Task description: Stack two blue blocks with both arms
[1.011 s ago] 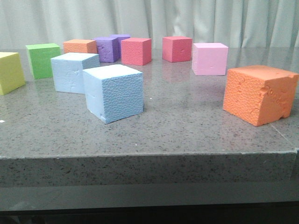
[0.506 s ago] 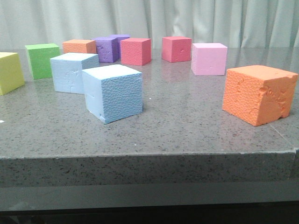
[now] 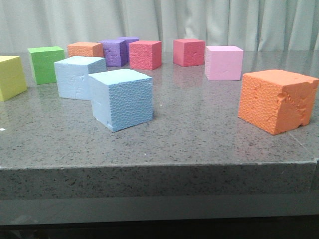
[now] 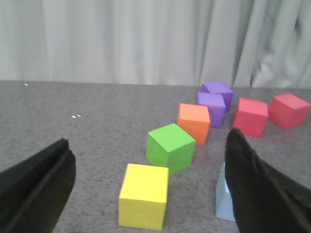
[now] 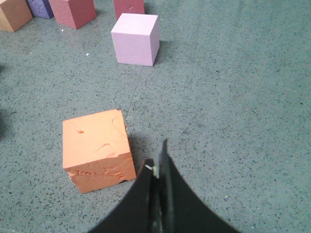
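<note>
I see both blue blocks left of centre in the front view: the pebbled block (image 3: 122, 99) nearer, the smoother block (image 3: 77, 76) just behind it. My left gripper (image 4: 146, 187) is spread wide above the table (image 3: 199, 139); my right gripper (image 5: 156, 170) is pressed closed, empty.

Looks like a robot test lab: speckled grey stone surface (image 3: 199, 144) with a thick front edge, plain pale curtain (image 3: 209, 22) closing off the far edge, and only bare foam cubes in many colours, like the orange cube (image 3: 276, 101) near the right edge
</note>
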{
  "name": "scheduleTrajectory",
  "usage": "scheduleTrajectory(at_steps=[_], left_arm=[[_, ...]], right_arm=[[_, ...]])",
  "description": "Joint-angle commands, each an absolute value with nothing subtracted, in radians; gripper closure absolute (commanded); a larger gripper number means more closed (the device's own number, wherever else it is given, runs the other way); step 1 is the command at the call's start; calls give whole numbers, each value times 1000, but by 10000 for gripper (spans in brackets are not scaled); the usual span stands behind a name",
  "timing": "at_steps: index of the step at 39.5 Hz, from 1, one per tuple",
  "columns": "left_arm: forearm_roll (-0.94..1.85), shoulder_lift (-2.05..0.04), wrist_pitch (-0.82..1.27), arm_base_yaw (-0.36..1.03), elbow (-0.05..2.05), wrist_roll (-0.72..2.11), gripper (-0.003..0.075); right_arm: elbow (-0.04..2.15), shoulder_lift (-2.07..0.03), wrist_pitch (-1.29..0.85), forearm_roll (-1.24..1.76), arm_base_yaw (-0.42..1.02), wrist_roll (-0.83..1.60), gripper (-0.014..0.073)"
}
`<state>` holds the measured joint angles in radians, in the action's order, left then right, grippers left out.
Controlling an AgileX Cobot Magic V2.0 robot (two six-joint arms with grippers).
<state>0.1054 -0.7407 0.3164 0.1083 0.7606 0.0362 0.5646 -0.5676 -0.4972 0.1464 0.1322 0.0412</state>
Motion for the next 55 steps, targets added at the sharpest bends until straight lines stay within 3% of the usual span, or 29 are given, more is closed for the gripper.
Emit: scheduleTrajectory(at_steps=[1,10,26,50,55], left_arm=[[120,-849,334,183,880,60,121],[120,-1214,586,352,1167,85,121],[95,-1589,812,397,1500,85,121],[95,-1780,895,397,1586,84,124],[95,-1780,904,397,1588,84,217]], right_arm=[[591,-565,-431,147,127,55,655],[591,-565,-431,147,127,55,655],[591,-565,-434,147,127,55,655],[591,-565,-441,147,127,55,655],[591,-565,-441,147,127,55,655]])
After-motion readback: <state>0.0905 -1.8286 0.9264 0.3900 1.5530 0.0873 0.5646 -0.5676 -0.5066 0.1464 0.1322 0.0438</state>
